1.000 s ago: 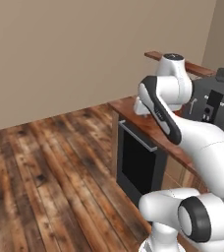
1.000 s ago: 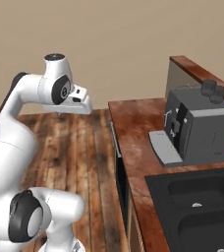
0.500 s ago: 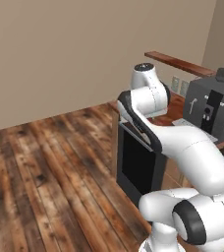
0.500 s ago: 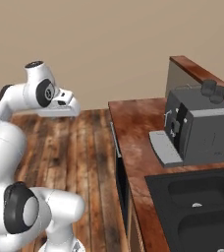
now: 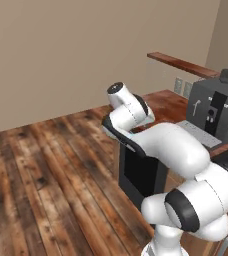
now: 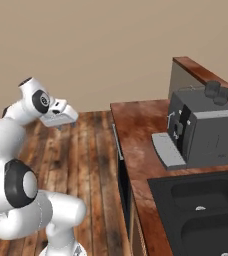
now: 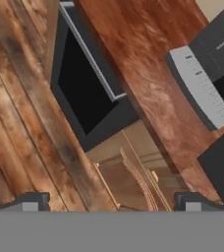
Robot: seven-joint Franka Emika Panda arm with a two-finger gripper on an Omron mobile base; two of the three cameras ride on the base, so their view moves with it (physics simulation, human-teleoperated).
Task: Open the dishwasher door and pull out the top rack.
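Left base view: the arm bends out over the wooden floor [image 5: 46, 165], its upper links hiding part of the dishwasher door [image 5: 142, 172]. The door stands shut, a black panel set under the counter [image 5: 161, 102], with the coffee machine [image 5: 218, 107] on top. The approach step is in hand; nothing has been grasped.

Right base view: the gripper [image 6: 61, 114] hangs above the floor, well apart from the counter edge and level with it or a little higher. From this side the door is seen edge-on as a dark strip [image 6: 122, 172], and the sink [image 6: 206, 210] appears, which the left view gives only in part.

Hand view: the two fingertips [image 7: 33, 201] stand wide apart with nothing between them. The door's full face and its thin silver handle [image 7: 92, 51] along the top edge are plain here. The wooden cabinet front [image 7: 128, 182] sits beside it; its detail is blurred. The top rack is presumably behind the shut door. Next, the gripper must descend to the handle and close on it.
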